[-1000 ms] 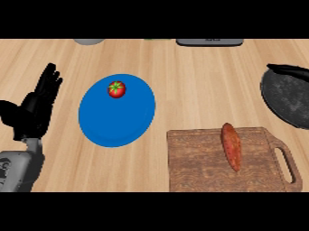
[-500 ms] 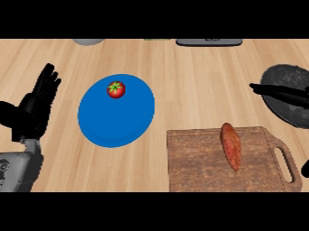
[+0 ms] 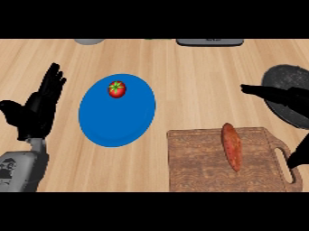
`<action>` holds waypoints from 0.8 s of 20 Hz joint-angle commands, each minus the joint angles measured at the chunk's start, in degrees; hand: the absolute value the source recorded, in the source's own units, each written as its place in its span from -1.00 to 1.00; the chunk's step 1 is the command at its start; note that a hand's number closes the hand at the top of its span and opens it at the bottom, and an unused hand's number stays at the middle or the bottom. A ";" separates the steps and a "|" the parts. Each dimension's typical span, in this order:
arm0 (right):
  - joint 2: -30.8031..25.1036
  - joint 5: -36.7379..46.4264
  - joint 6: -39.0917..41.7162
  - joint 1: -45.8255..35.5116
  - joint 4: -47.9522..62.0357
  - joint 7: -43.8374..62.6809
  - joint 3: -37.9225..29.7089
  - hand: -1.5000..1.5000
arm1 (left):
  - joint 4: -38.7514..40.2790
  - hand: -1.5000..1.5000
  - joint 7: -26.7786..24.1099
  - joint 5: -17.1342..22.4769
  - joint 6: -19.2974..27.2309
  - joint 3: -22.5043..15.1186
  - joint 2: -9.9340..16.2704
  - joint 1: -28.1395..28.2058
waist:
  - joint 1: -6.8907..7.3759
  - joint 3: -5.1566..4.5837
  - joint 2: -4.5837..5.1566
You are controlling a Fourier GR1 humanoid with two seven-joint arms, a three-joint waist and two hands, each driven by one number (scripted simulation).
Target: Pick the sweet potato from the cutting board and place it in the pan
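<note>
Black left hand (image 3: 34,110), grey forearm (image 3: 17,169); black right hand (image 3: 304,113)

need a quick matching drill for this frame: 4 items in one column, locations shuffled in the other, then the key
Items:
1. tomato
2. sweet potato
3. pan
4. left hand

Places:
A. right edge of the counter, partly behind the right hand
B. lying on the cutting board
C. open, fingers up, left of the plate
D. on the blue plate, near its far rim

Pairs: 1-D, 2-B, 3-A, 4-C
</note>
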 commanded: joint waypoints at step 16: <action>7.10 20.49 1.99 -2.13 5.46 -6.78 4.68 -1.00 | 4.87 0.00 -2.32 -2.68 -1.43 2.95 -1.54 -3.22 | -0.16 -0.01 0.07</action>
